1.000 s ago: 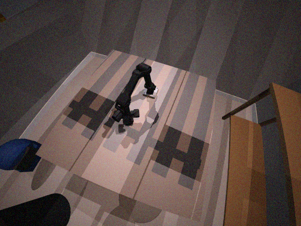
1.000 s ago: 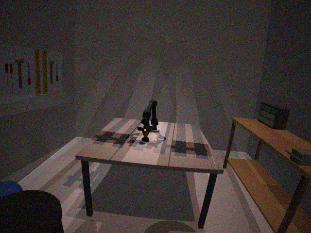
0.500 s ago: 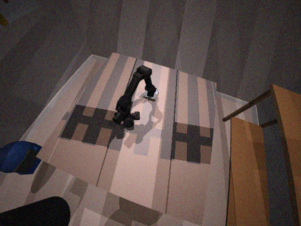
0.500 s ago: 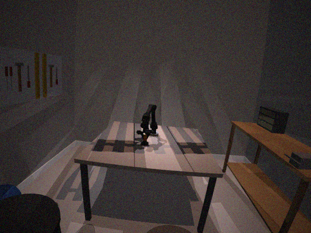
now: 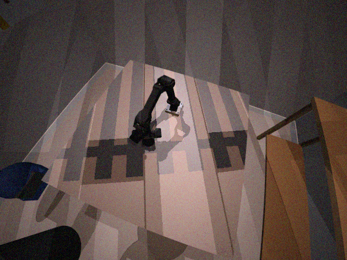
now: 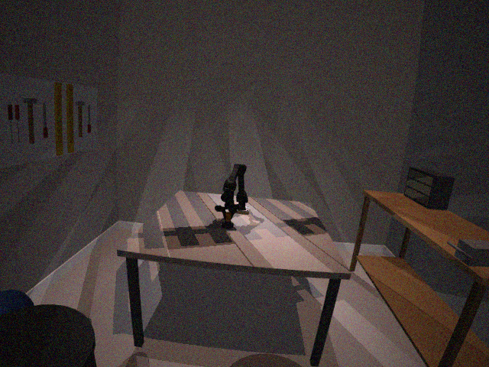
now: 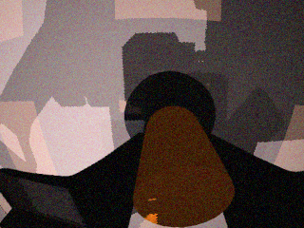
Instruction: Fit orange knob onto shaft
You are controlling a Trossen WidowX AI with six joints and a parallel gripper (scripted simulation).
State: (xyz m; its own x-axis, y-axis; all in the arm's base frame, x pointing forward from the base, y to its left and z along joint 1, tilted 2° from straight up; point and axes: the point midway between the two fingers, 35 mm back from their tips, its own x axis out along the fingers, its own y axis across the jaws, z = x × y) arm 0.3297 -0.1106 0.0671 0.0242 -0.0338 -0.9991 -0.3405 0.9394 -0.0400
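Note:
The orange knob [image 7: 182,166] [image 6: 228,217] is between the two black fingers of my gripper [image 7: 174,139] [image 6: 228,213], which is shut on it. In the wrist view it looks dark brown-orange, with its narrow end over the near part of the black round pedestal [image 7: 166,87] [image 6: 227,225] [image 5: 148,142]. In the exterior view the knob stands upright directly above the pedestal. The silver shaft and the hole under the knob are hidden. I cannot tell whether the knob's underside touches the pedestal. In the top view the knob is hidden by the gripper.
The arm's white base plate [image 5: 168,109] is bolted to the table [image 5: 182,195] behind the pedestal. Striped shadows and dark patches cross the table top. A wooden shelf unit [image 5: 283,195] [image 6: 426,213] stands beyond the table's right side. A dark rounded object [image 5: 42,243] is in the near left corner.

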